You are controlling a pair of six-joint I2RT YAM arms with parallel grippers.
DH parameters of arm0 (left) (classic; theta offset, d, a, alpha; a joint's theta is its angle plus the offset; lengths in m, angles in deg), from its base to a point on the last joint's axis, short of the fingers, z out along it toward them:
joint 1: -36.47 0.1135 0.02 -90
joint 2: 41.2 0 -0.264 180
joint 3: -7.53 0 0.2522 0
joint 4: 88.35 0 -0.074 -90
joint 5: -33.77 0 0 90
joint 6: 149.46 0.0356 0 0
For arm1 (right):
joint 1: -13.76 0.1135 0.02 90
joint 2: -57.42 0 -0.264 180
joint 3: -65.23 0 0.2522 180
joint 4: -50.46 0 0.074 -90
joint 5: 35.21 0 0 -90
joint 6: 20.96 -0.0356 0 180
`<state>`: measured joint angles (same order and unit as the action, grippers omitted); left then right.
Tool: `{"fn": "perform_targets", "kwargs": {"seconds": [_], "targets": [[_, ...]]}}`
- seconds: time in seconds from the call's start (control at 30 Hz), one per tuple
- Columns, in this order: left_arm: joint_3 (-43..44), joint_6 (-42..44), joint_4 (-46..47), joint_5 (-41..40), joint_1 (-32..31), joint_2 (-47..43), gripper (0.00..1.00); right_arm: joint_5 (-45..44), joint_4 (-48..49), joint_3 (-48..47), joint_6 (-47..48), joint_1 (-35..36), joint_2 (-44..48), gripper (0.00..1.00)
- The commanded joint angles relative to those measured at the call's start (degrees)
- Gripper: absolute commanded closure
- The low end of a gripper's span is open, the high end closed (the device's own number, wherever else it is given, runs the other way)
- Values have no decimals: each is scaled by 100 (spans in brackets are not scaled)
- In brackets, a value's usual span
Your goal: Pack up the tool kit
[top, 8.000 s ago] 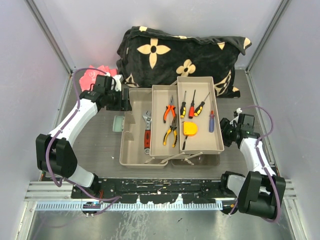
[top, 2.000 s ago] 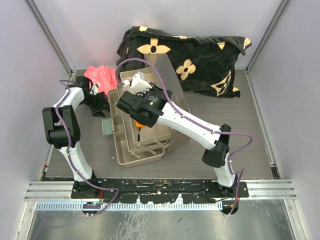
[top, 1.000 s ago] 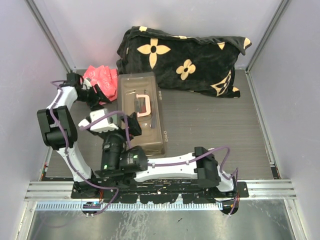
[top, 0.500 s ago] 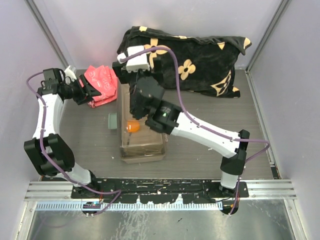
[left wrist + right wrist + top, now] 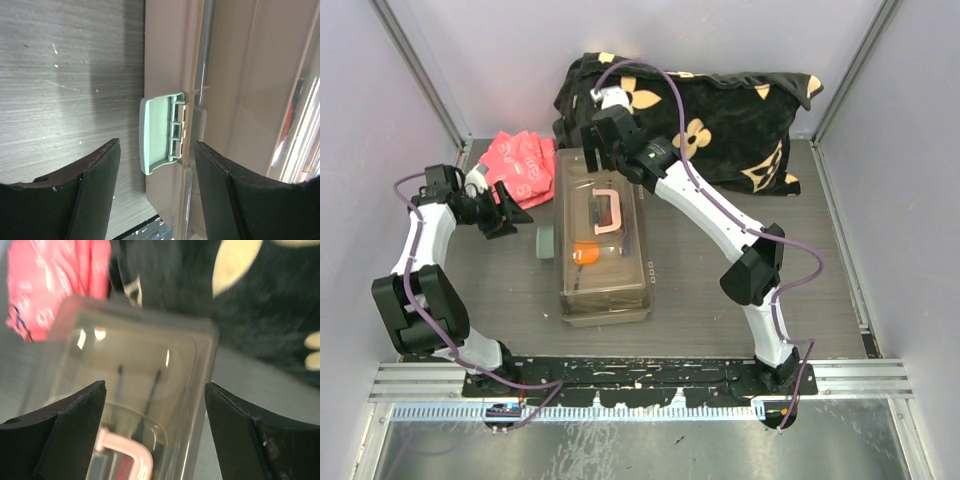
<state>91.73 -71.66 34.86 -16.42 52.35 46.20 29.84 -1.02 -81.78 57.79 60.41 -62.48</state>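
Two arms reach over the dark wood-grain surface [image 5: 820, 200], both toward its left half. Farthest left, the left gripper [image 5: 510, 212] hangs low over the surface with its jaws spread wide and nothing between them. Its wrist camera shows it facing the pale green latch [image 5: 152, 135] on the box's long left side, which lies in line with the gap between the jaws but clear of both. Just behind that gripper lies a crumpled red bag [image 5: 525, 170], close to the box's far left corner. Next comes the toolbox [image 5: 610, 280] itself, lid shut, lying lengthwise away from the arm bases, left of the middle. On the smoky see-through lid, the pale handle [image 5: 607, 210] lies flat. An orange tape measure [image 5: 585, 253] glows through the plastic just nearer than that. The right gripper [image 5: 592, 158] hovers over the box's far end, jaws also wide apart and empty. Its blurred wrist view looks down through the lid at two thin dark tool shafts [image 5: 152, 387]. Behind and to the right is the black flower-patterned blanket [image 5: 740, 110], heaped against the back wall.
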Motion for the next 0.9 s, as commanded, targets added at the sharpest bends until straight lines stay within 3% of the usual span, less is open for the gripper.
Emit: {"fn": "perform_targets", "kwargs": {"seconds": [0.0,0.33,0.63,0.87], "targets": [[-324,268,238,390,20,-401,37,1009,-591,437,-630,-67,277,16],[-1056,83,819,594,61,-470,37,1470,174,2085,-849,101,1349,20],[-1117,-194,1163,631,143,-366,37,1143,222,2352,-989,757,1538,20],[-1094,-217,1446,892,144,-24,36,650,45,2449,-1081,852,1290,22]]}}
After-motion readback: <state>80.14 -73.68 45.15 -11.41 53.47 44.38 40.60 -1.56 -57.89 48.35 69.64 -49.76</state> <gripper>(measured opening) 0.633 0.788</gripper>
